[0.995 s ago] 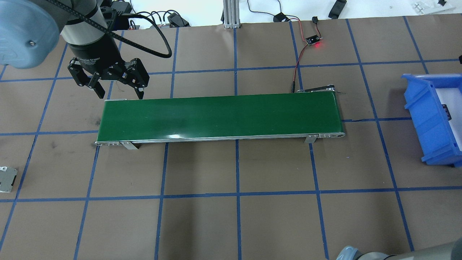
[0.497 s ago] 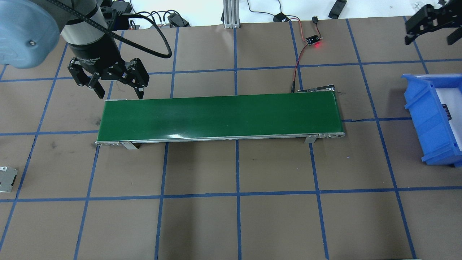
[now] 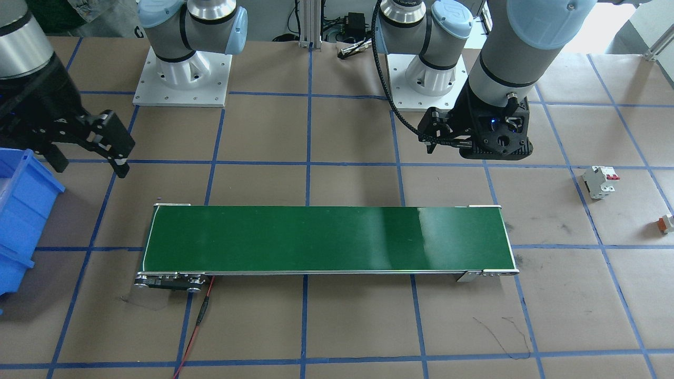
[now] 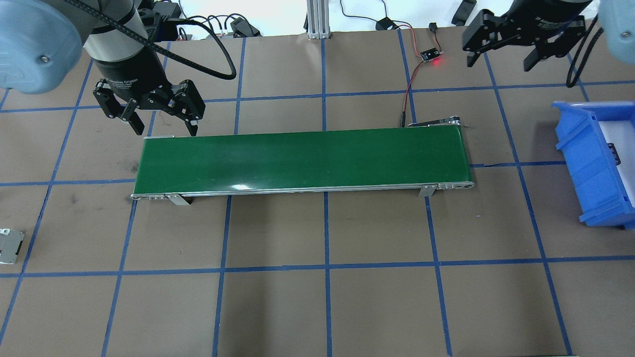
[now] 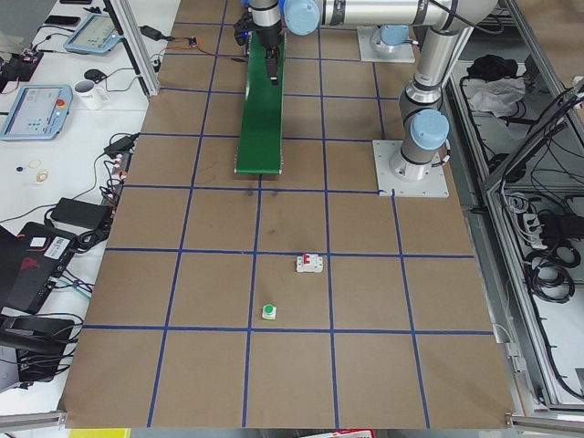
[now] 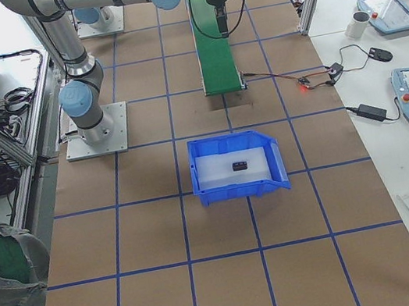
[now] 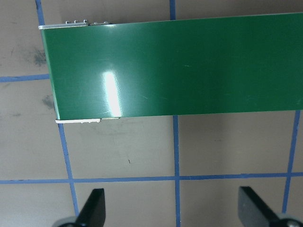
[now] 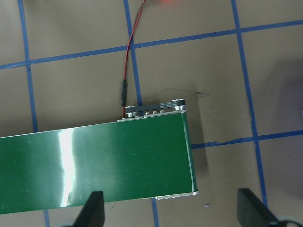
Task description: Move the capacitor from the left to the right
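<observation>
A small black stubby object (image 6: 239,165), seemingly the capacitor, lies on the white floor of the blue bin (image 6: 230,142); the overhead view shows it as a dark spot (image 4: 614,153). My left gripper (image 4: 165,131) hangs open and empty just behind the left end of the green conveyor belt (image 4: 302,158); its wrist view (image 7: 173,210) shows bare belt and table. My right gripper (image 4: 498,63) is open and empty above the table behind the belt's right end, away from the bin (image 4: 575,148). It also shows in the front view (image 3: 89,167).
A white breaker with red switches (image 3: 597,181) and a tiny white-and-orange block (image 3: 667,223) lie on the robot's left side of the table. A sensor board with a red light (image 4: 430,55) and its wire lie behind the belt. The breaker sits at the left edge of the overhead view.
My right gripper has come into the overhead view at the top right and moved left, to behind the belt's right end. The left gripper has not moved.
</observation>
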`<state>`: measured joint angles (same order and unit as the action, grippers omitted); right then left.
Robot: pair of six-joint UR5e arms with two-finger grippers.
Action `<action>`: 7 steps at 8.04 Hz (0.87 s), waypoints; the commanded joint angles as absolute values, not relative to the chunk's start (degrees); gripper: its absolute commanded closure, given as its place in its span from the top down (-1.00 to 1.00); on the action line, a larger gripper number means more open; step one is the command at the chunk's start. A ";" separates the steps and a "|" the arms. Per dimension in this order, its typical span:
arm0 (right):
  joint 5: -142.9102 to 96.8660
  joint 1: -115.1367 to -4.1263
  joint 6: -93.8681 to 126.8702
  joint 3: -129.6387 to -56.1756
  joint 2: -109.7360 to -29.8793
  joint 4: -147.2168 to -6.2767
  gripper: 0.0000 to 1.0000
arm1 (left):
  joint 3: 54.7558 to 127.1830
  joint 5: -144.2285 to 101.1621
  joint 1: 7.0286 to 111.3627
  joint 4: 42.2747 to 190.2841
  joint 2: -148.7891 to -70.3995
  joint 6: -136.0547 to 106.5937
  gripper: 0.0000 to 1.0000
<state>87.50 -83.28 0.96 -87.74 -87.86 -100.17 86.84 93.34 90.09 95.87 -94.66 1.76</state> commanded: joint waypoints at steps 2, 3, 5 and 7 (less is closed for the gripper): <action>87.54 -87.45 3.69 -90.25 -87.54 -99.93 1.00 | 86.84 93.34 90.09 95.89 -94.66 1.76 1.00; 87.37 -87.63 3.78 -91.92 -87.89 -100.28 1.00 | 86.84 93.34 90.09 95.89 -94.66 1.76 1.00; 87.45 -87.63 3.69 -92.11 -87.37 -100.46 1.00 | 86.84 93.34 90.09 95.89 -94.66 1.76 1.00; 87.45 -87.63 3.69 -92.11 -87.54 -100.46 1.00 | 86.84 93.34 90.09 95.89 -94.66 1.76 1.00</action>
